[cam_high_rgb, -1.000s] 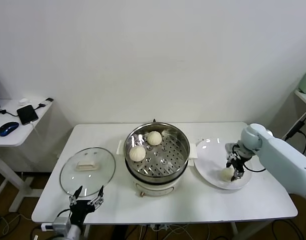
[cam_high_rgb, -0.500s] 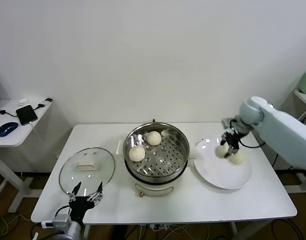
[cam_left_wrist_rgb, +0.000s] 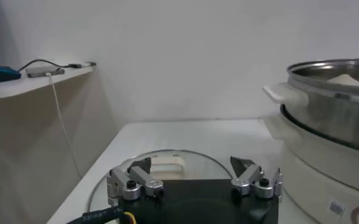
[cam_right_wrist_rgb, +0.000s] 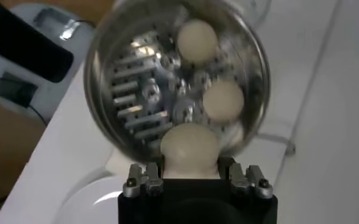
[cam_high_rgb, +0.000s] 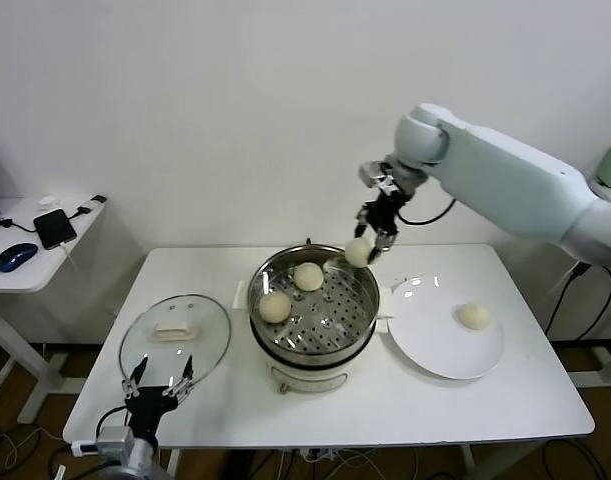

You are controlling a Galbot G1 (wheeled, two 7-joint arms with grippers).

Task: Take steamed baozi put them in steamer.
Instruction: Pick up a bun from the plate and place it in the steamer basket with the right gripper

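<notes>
A white table (cam_high_rgb: 405, 400) holds a round, shiny stainless-steel steamer (cam_high_rgb: 363, 325) on a white base, with two smooth cream-white steamed buns (cam_high_rgb: 291, 290) resting on its perforated tray. To its right, a flat white plate (cam_high_rgb: 430, 345) now carries only one bun (cam_high_rgb: 474, 315). A second ago the right gripper (cam_high_rgb: 370, 240) was down at that plate; it has since lifted a third round cream bun (cam_high_rgb: 358, 252) and swung it across, so it now hangs in the air just above the steamer's far right rim. Its fingers pinch the bun from both sides, which the wrist camera shows plainly (cam_right_wrist_rgb: 190, 150). Whether the bun is fully over the tray is hard to judge from here. Lowering and releasing probably comes next, leaving one bun to fetch. The left gripper (cam_high_rgb: 157, 378) waits low at the table's front edge, fingers spread wide, beside a round glass lid (cam_high_rgb: 175, 335).
</notes>
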